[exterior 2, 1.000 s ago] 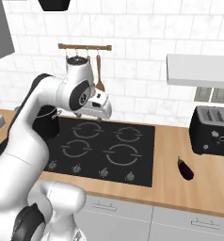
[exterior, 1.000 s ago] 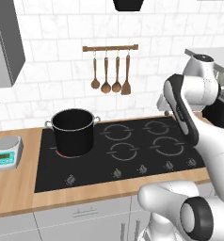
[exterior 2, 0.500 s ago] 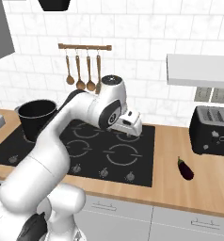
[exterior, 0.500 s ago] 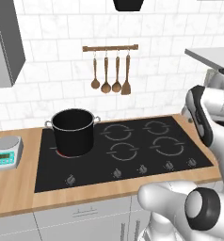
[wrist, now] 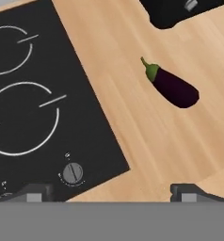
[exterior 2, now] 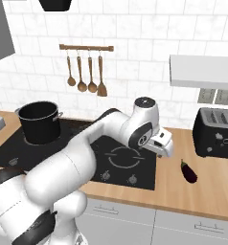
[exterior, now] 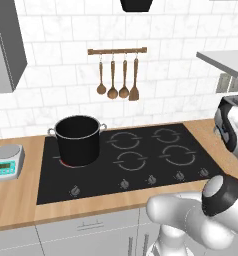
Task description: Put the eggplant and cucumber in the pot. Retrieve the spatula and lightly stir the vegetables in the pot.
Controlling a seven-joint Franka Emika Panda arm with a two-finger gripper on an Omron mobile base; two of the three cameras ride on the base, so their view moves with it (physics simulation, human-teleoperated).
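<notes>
Your arm has swung away from the pot over to the right counter, and the gripper, jaws spread wide and empty, now hangs short of the eggplant lying near the toaster. Looks like the pickup's next.

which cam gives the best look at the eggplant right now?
Hand view: the eggplant lies whole on bare counter, green stem end and dark body clear. The right base view shows it smaller, between the hob and the toaster.

Pot on hob's left, eggplant on counter right of hob
</notes>
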